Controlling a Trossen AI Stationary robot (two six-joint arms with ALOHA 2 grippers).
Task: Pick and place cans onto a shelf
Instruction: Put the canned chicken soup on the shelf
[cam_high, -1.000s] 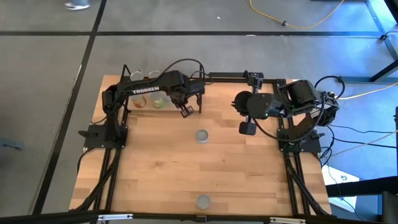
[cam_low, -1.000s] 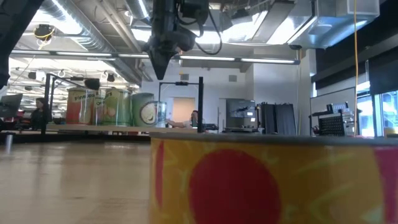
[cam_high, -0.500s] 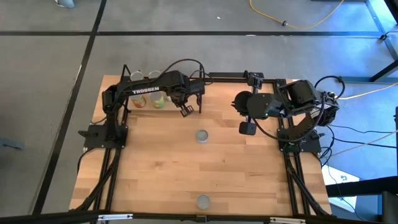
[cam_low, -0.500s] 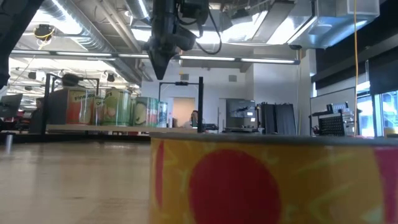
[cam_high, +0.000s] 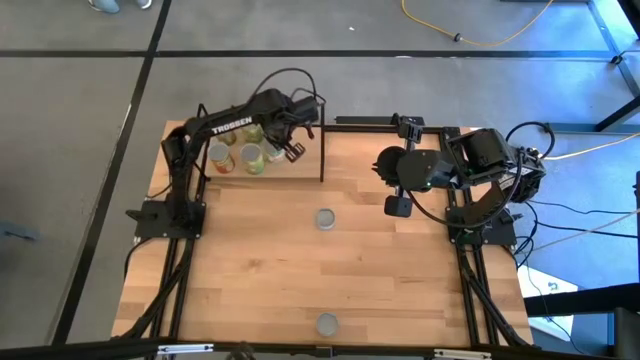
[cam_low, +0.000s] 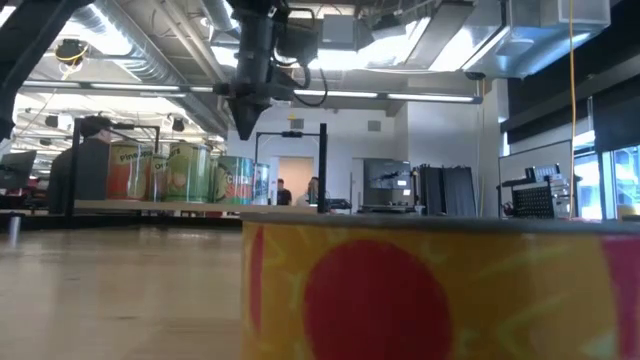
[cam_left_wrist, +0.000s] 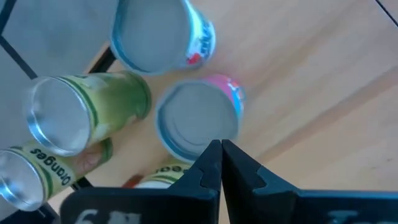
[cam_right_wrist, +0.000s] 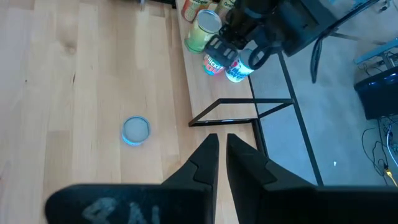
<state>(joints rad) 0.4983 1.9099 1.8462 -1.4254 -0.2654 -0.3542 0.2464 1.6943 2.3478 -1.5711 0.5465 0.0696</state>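
While the left arm hangs over the shelf corner, the table reads from left to right as follows.

Shelf (cam_high: 322, 150): a thin black post frame over a light board at the table's far left corner; one post stands upright at its right end.

Cans on the shelf (cam_high: 250, 158): a small cluster standing close together, silvery tops up. The left wrist view shows a green-sided one (cam_left_wrist: 87, 112), a white one with a blue rim (cam_left_wrist: 163, 34), a pink-sided one (cam_left_wrist: 199, 121) directly ahead of the fingers, and one lettered "Oranges" (cam_left_wrist: 28, 174) at the edge.

Left gripper (cam_high: 293, 150): raised above the cluster at its right side, clear of the tins. Its fingers (cam_left_wrist: 214, 165) are pressed together with only a hairline slit between them and nothing is caught there.

Loose can, mid-table (cam_high: 325, 219): upright on the bare wood, well apart from the shelf, between the two arms.

Loose can, near edge (cam_high: 326, 323): upright close to the front rim of the table (cam_high: 250, 290); the low view is filled by its yellow side with a red disc (cam_low: 380, 300).

Right gripper (cam_high: 398, 206): waiting at the table's right side, pointed toward the middle. Its fingers (cam_right_wrist: 208, 155) are nearly together, a narrow gap between them, holding nothing.
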